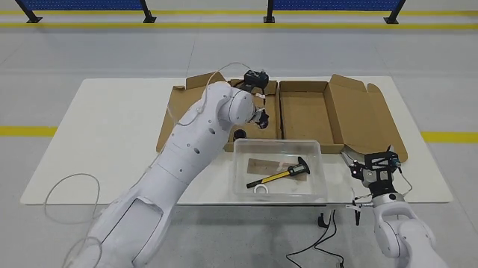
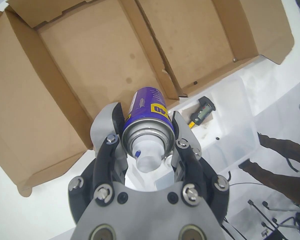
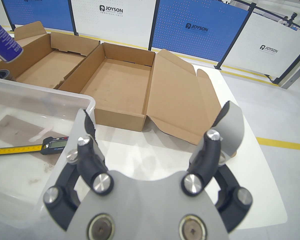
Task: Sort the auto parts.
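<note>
My left gripper [image 2: 146, 117] is shut on a purple spray can [image 2: 147, 116], which hangs over the inside of the left cardboard box [image 2: 90, 58]. From above, that gripper [image 1: 261, 119] is by the wall between the two boxes. The can [image 3: 5, 43] also shows in the right wrist view, held in the air. My right gripper [image 3: 156, 118] stands open with nothing in it, at the table's front right corner [image 1: 377, 169]. A yellow and black caliper [image 1: 280, 175] and a white ring [image 1: 261, 189] lie in the clear plastic bin [image 1: 317, 148].
The right cardboard box [image 1: 305, 115] lies with its flaps spread out. A black round part [image 1: 239, 134] sits in the left box. The black thing at the boxes' far edge is part of my left arm.
</note>
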`<state>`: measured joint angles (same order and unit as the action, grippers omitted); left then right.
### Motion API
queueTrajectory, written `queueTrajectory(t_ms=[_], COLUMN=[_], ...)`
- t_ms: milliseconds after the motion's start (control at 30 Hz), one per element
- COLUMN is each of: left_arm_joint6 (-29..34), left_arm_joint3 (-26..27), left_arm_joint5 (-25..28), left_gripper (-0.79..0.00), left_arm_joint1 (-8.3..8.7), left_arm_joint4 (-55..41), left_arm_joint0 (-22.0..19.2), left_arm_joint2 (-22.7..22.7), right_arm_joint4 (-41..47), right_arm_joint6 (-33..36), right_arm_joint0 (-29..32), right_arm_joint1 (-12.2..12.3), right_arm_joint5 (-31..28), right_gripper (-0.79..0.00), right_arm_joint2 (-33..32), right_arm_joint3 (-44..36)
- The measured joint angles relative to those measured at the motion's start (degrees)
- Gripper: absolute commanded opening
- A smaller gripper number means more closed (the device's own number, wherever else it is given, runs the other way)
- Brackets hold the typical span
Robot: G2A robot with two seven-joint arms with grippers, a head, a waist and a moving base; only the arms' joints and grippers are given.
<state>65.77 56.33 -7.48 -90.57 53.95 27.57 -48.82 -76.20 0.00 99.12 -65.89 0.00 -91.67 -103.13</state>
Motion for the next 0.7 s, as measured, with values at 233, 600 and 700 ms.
queueTrajectory(t_ms=[233,600,700], left_arm_joint6=[-4.92,-9.54,-10.26], left_arm_joint3=[-11.15,-25.75,-28.84], left_arm_joint5=[-0.39,1.33,1.95], left_gripper=[-0.785,-0.785,-0.785], left_arm_joint1=[-3.11,-7.97,-9.27], left_arm_joint4=[-1.21,-2.14,-2.48], left_arm_joint0=[-4.3,-9.63,-10.54], left_arm_joint2=[4.43,9.24,10.12], right_arm_joint4=[0.0,0.0,0.0], right_arm_joint6=[0.0,0.0,0.0], right_arm_joint0=[0.0,0.0,0.0], right_arm_joint1=[0.0,0.0,0.0], right_arm_joint5=[0.0,0.0,0.0], right_gripper=[0.0,0.0,0.0], right_arm_joint2=[0.0,0.0,0.0], right_arm_joint3=[0.0,0.0,0.0])
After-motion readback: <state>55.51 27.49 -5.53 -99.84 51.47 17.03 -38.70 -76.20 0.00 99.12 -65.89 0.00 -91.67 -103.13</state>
